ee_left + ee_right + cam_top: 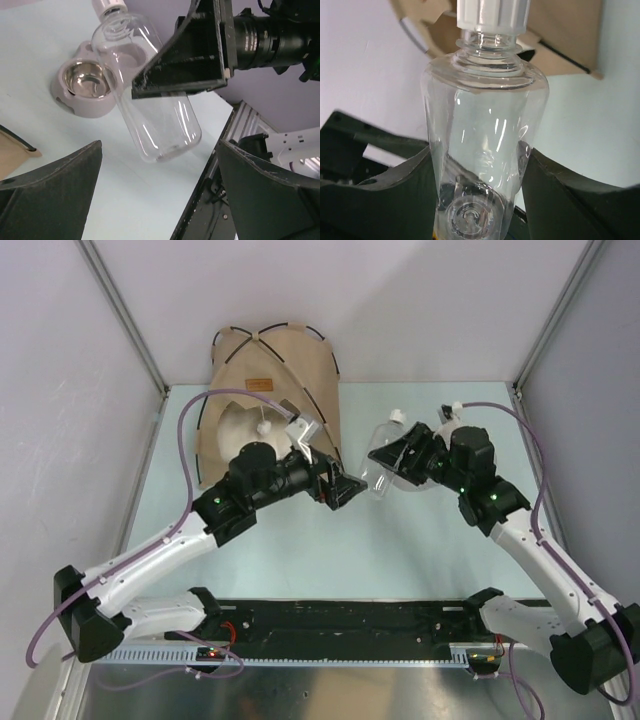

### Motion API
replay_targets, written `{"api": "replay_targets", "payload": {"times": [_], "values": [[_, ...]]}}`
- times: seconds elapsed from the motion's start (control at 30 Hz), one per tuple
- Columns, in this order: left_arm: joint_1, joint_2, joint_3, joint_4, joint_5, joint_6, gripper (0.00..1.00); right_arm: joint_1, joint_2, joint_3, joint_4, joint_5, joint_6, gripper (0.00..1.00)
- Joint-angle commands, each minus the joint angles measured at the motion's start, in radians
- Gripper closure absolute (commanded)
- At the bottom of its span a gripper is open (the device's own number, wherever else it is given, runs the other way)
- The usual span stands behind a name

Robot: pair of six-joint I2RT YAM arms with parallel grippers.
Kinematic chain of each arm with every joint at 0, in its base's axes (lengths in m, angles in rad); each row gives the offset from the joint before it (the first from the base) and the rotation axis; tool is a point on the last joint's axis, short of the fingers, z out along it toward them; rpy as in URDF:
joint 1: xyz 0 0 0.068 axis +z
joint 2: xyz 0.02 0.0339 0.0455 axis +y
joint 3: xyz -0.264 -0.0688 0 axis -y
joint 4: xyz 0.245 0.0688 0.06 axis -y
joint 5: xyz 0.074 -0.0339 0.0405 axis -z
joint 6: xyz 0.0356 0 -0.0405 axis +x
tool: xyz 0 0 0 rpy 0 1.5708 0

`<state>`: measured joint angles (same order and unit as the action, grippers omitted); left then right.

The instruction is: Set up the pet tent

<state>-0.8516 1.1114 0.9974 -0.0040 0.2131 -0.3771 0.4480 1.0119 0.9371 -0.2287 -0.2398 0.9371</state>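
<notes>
Pet tent [290, 360] stands behind left gripper [341, 490], seemingly apart; right gripper [404, 456] grips bottle [485, 125].

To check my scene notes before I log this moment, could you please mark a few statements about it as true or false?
1. The right gripper has its jaws closed on a clear bottle. True.
2. The bottle is full of liquid. False: it looks empty, with a white cap on.
3. The left gripper has its jaws clamped on the pet tent. False: they stand open with nothing between them, near the tent's edge.
4. A white pom-pom hangs in the tent's doorway. True.
5. A steel-lined bowl is stacked on top of the tent. False: it sits on the table.
</notes>
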Motion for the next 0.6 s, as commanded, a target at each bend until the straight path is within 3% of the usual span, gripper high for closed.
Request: {"api": "replay_targets", "payload": {"times": [0.0, 0.13, 0.23, 0.43, 0.57], "values": [[0.065, -0.044, 0.071, -0.030, -0.022, -0.062, 0.00, 0.006, 0.052, 0.097, 0.083, -0.326, -0.225, 0.42], [0.186, -0.060, 0.120, -0.056, 0.107, -0.194, 0.00, 0.027, 0.073, 0.136, -0.011, -0.455, -0.411, 0.42], [0.227, -0.061, 0.151, -0.088, 0.161, -0.249, 0.00, 0.073, 0.059, 0.166, -0.087, -0.452, -0.524, 0.42], [0.253, -0.030, 0.191, -0.108, 0.244, -0.347, 0.00, 0.182, 0.064, 0.227, -0.195, -0.306, -0.669, 0.41], [0.254, 0.000, 0.190, -0.108, 0.318, -0.348, 0.09, 0.236, 0.076, 0.243, -0.222, -0.205, -0.711, 0.42]]}}
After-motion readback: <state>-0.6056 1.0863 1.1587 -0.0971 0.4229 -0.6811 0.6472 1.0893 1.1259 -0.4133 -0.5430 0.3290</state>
